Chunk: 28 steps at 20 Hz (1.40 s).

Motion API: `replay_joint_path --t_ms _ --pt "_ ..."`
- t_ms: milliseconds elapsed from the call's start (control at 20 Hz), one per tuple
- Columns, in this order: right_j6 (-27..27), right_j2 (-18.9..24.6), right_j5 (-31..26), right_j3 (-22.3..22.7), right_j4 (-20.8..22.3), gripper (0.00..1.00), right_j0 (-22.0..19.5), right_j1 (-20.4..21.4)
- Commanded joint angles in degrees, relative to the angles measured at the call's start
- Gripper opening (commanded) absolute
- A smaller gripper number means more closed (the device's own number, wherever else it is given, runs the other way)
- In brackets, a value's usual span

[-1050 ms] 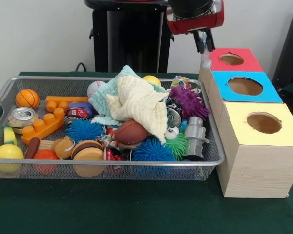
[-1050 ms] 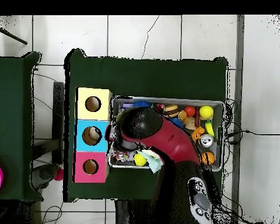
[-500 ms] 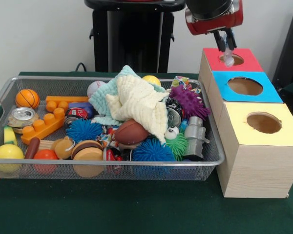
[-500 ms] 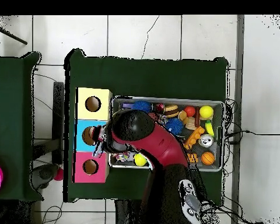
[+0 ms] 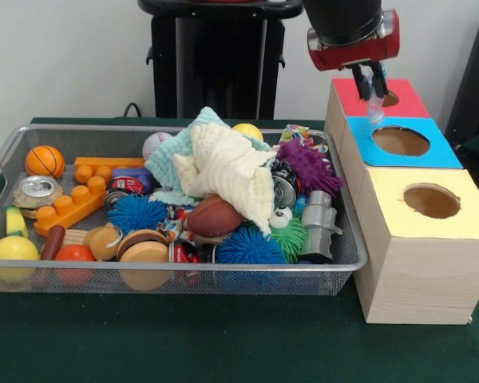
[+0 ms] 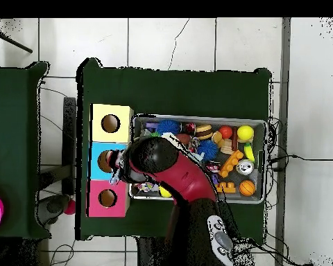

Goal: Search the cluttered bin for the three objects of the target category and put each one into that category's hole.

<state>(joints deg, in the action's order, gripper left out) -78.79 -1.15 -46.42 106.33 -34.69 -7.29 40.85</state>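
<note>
So the gripper (image 5: 370, 82) is moving right above the row of boxes, over the blue box (image 5: 401, 141). A small clear, plasticky-looking object (image 5: 374, 107) is pinched between the fingers, which are closed on it; what exactly it is can't be made out. It hangs just above the blue box, not inside it. In the overhead view the gripper (image 6: 116, 166) is seen over the blue box top.

The yellow box (image 5: 428, 199) sits on the other side of the blue box, nothing over it.

Beside the boxes, the wire bin (image 5: 184, 275) is packed: a cream cloth (image 5: 227, 171) heaped in the middle, a purple spiky ball (image 5: 310, 166) on the side nearest the boxes, a small football (image 5: 214, 215) below the cloth, and a mini basketball (image 5: 45, 160) and soda can (image 5: 37, 190) at the end farthest from the boxes.
</note>
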Motion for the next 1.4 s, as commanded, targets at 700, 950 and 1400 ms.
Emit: replay_joint_path --t_ms 700,950,1400 --pt "-8.3 11.8 11.3 8.0 -8.4 0.0 -3.1 -1.5" --pt "-7.2 12.4 12.3 9.7 -8.7 0.0 -3.3 -0.9" --pt "-8.5 11.1 15.1 8.9 -5.2 1.0 -2.4 -1.1"
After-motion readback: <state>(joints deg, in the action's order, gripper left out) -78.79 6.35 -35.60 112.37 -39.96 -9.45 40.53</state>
